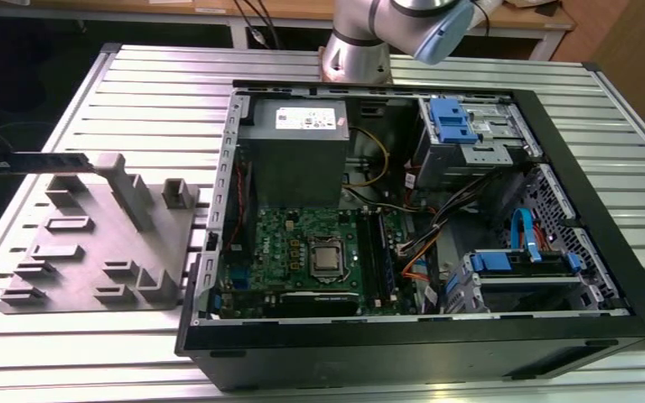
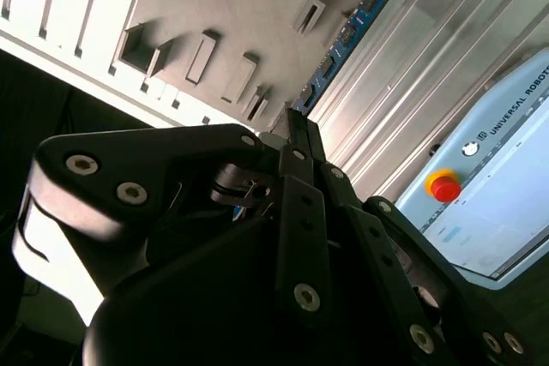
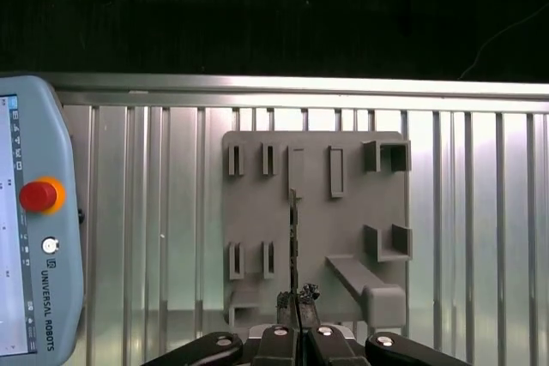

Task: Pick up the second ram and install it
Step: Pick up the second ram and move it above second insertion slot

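Grey tray point(image 3: 343, 220) lies below the second ram point(image 3: 292, 229) clamped in the hand point(image 3: 296, 299), pendant point(image 3: 34, 237) nearby.

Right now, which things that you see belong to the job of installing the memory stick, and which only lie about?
Job in hand: thin blue-green memory stick, clamped in the black gripper above the grey plastic tray; green motherboard with long black slots.

Lying about: pale blue teach pendant with red button; grey metal power supply box; blue plastic drive brackets.

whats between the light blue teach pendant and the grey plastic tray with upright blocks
That stretch is bare ribbed aluminium tabletop, as the first wrist view shows.
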Action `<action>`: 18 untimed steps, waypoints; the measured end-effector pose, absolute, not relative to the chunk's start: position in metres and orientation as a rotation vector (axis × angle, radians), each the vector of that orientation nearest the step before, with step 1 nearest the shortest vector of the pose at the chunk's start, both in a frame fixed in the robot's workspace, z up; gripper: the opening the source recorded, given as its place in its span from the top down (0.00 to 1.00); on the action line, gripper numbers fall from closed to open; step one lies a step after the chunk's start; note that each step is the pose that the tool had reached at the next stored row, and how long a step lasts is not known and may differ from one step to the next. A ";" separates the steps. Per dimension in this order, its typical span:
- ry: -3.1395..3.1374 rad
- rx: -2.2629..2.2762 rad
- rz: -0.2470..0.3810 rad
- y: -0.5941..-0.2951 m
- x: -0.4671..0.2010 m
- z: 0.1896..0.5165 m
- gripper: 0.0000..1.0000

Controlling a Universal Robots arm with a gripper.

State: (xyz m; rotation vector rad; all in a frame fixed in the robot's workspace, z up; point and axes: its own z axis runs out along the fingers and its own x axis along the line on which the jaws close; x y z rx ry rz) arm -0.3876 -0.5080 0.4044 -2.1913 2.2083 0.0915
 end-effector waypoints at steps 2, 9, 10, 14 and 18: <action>2.208 -2.191 0.092 -0.508 -0.383 0.404 0.92; 2.208 -2.191 0.092 -0.508 -0.366 0.404 0.92; 2.208 -2.191 0.091 -0.508 -0.364 0.404 0.92; 2.208 -2.191 0.092 -0.508 -0.353 0.404 0.92; 2.208 -2.191 0.092 -0.508 -0.342 0.404 0.92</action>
